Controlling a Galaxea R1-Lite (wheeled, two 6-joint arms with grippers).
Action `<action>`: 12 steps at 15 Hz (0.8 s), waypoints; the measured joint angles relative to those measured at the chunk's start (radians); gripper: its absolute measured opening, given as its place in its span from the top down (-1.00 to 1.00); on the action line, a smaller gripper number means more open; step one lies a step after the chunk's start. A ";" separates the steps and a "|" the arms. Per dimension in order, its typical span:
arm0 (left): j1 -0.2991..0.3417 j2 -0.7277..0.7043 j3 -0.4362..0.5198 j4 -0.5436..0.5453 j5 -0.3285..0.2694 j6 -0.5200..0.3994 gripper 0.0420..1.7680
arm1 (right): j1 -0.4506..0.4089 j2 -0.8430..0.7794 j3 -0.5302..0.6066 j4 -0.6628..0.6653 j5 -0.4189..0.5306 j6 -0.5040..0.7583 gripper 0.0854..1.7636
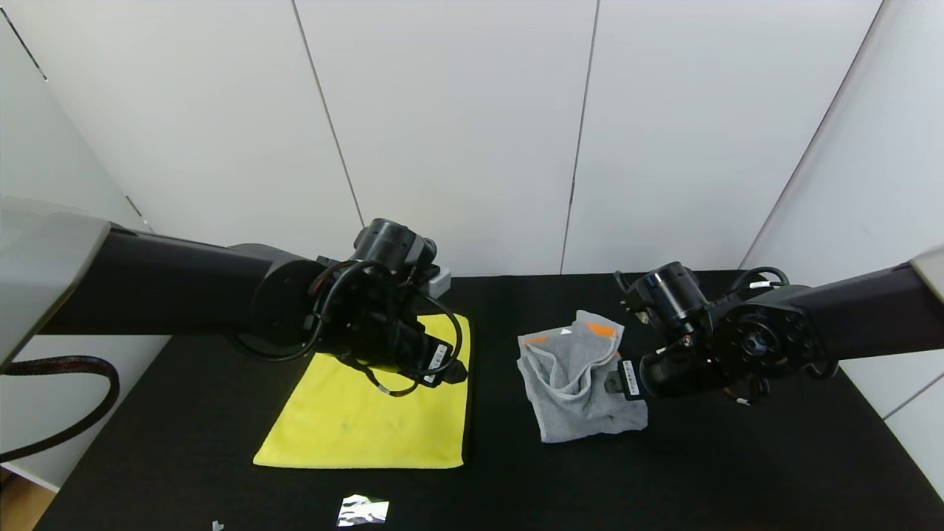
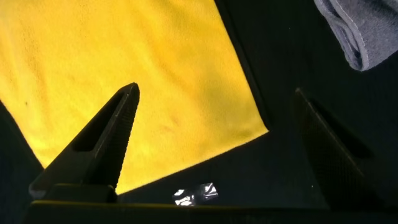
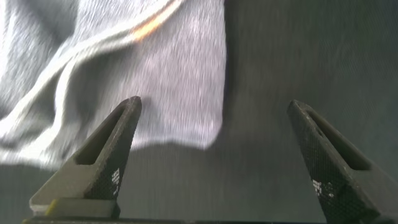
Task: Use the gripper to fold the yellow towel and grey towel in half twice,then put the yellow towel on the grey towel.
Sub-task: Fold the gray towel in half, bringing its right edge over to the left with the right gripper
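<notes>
The yellow towel lies flat on the black table, left of centre. It also shows in the left wrist view. My left gripper hovers over its right edge, open and empty; in its wrist view one finger is over the towel and the other over the table. The grey towel lies crumpled right of centre, orange stripes at its far end. My right gripper is open and empty at its right side; in its wrist view a towel corner lies between the fingers.
A scrap of shiny foil lies near the table's front edge, also seen in the left wrist view. A small white scrap lies left of it. White wall panels stand behind the table.
</notes>
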 joint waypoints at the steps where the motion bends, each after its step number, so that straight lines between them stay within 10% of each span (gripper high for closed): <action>1: 0.000 0.000 0.000 0.000 0.000 0.000 -0.94 | -0.005 0.013 -0.006 -0.023 0.000 0.000 -0.92; 12: -0.001 -0.002 0.021 -0.007 -0.001 -0.002 -0.94 | 0.029 0.097 0.003 -0.323 0.004 0.002 -0.92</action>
